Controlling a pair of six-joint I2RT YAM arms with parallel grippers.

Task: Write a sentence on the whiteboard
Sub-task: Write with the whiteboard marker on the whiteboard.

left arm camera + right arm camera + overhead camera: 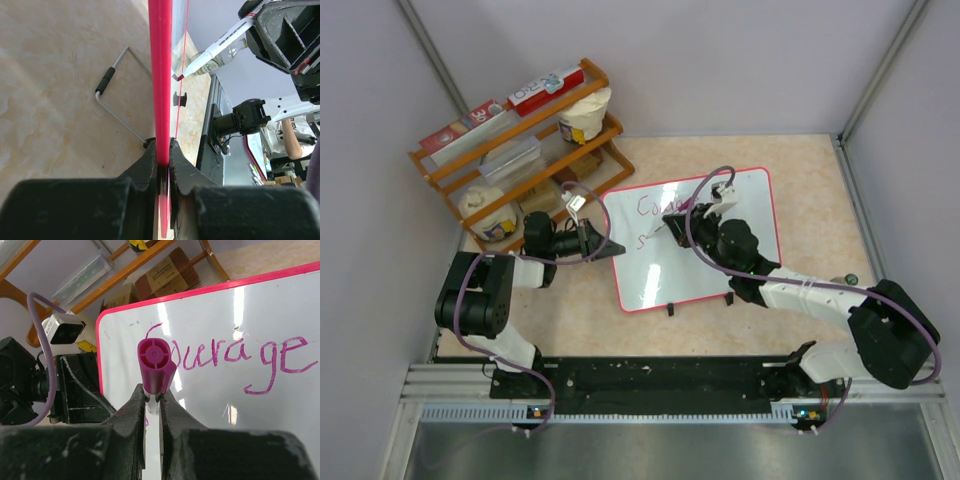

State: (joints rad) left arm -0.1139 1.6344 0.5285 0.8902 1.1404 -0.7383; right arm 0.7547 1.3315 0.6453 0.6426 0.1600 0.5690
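Note:
The whiteboard, white with a pink-red rim, lies tilted on the table. My left gripper is shut on its left rim, which the left wrist view shows edge-on between the fingers. My right gripper is shut on a white marker with a purple-pink end cap, its tip at the board. The sentence reads "Courage" on the first line. In the top view a short stroke shows below it.
A wooden rack with boxes and cups stands at the back left. Two black clips sit at the board's near edge. A bent wire stand is behind the board. The cell walls close in on both sides.

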